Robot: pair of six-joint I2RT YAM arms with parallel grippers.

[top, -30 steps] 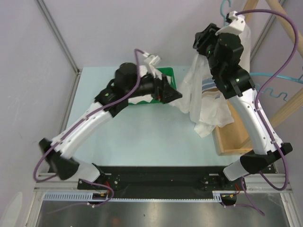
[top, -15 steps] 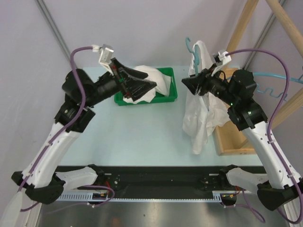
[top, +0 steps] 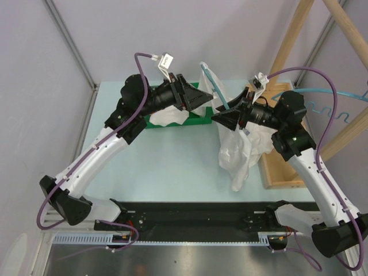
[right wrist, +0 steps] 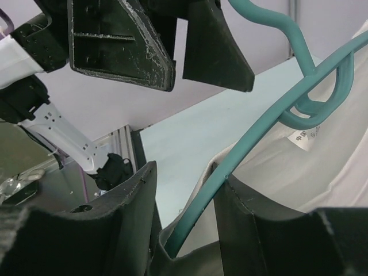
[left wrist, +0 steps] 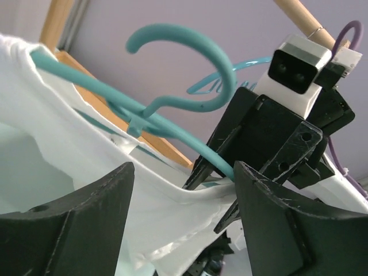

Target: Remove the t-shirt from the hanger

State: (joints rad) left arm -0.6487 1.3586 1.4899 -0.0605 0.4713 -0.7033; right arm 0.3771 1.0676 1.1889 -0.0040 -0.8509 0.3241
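Between the two grippers: the teal hanger is hanging in the air with the white t-shirt draped on it. The cloth is trailing down below the right gripper's grip toward the tabletop.
Right gripper: it is pinching the hanger's wire shoulder, jaws narrow around it, and carrying the whole load.
Left gripper: it is standing wide and gripping nothing. Hook and collar are lying just ahead of its fingertips, apart from them.
T-shirt handling: it is looking light, thin and limp, so it is likely going to stretch and slide rather than resist.
Where to take hold: the collar or shoulder fabric nearest the left fingertips, on the side away from the right grip, is looking best. A doubled fold there, clear of the wire, should hold better than a single layer.
Hanger handling: the thin, stiff wire is at risk of twisting in the pinch if the cloth is tugged sideways.
Behind the left gripper: a green bin is holding more white cloth.
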